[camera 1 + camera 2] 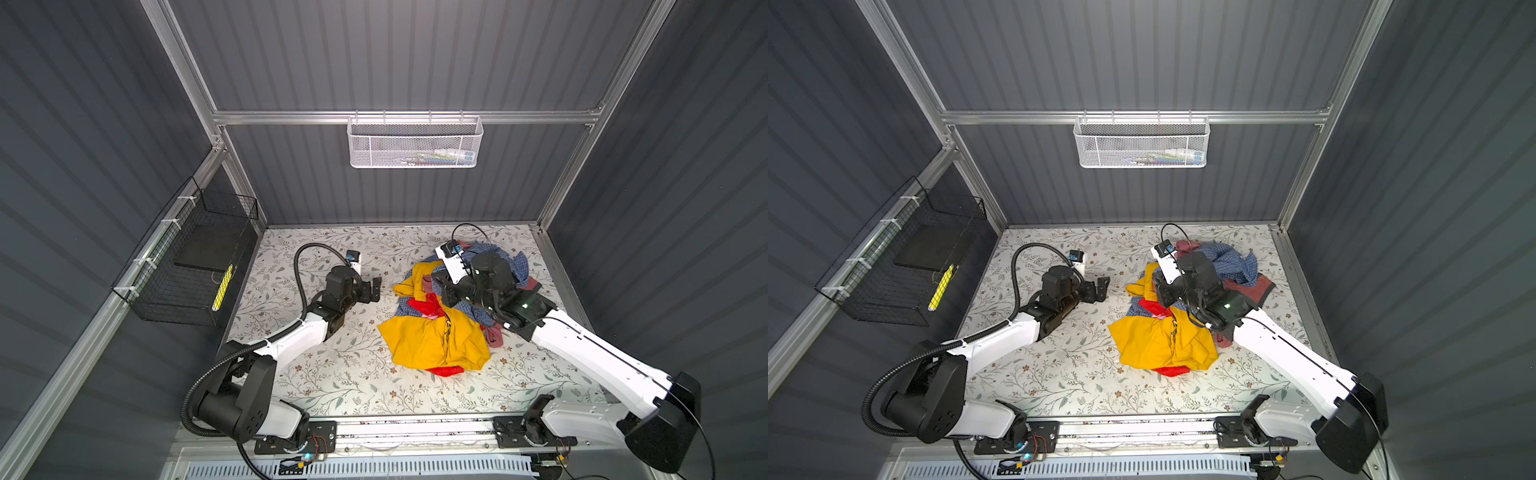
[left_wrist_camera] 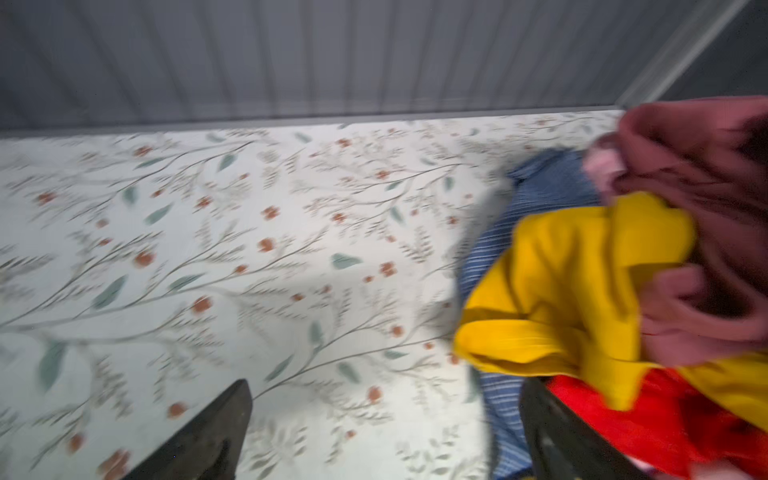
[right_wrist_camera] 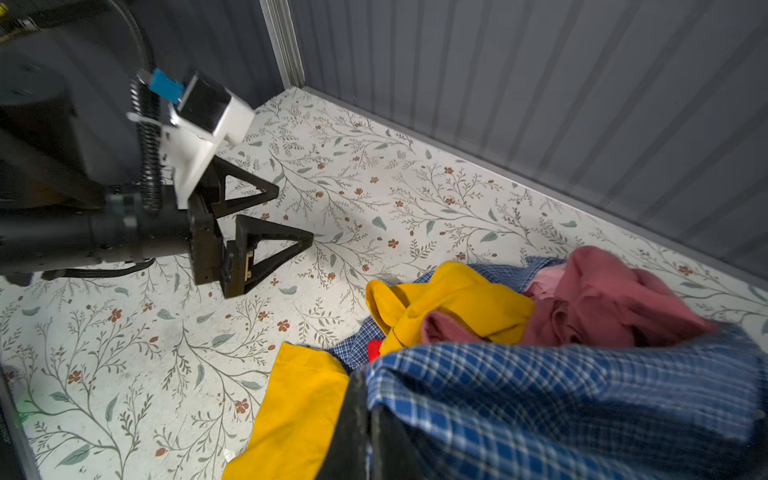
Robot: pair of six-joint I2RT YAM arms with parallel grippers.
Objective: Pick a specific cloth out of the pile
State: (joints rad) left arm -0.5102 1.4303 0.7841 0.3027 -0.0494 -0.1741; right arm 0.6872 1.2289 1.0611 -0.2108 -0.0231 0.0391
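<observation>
We see a pale floral-printed tabletop spreading under both arms. On it the pile of mixed soft garments lies under the right fingers and just beside the left fingers. In both top views a strip of bare print separates the left fingers from the heap's nearest edge.

The crumpled mustard-yellow garment takes up most of the heap, running from just in front of the right fingers toward the robot's side. Next in size is the blue-and-white checked woven shirt. The right fingers are clenched on a fold of it, and the fabric rises to them and hangs over one of them, while more of it lies under the yellow cloth.

A dusty-rose soft garment is bunched beyond the right fingertips. A bright red garment shows under the yellow one, with one patch just beside the right fingers and another at the heap's edge nearest the robot. A small light pink fold sits against the dusty-rose cloth.

The left fingers are spread wide, released and holding nothing, pointing toward the heap.
</observation>
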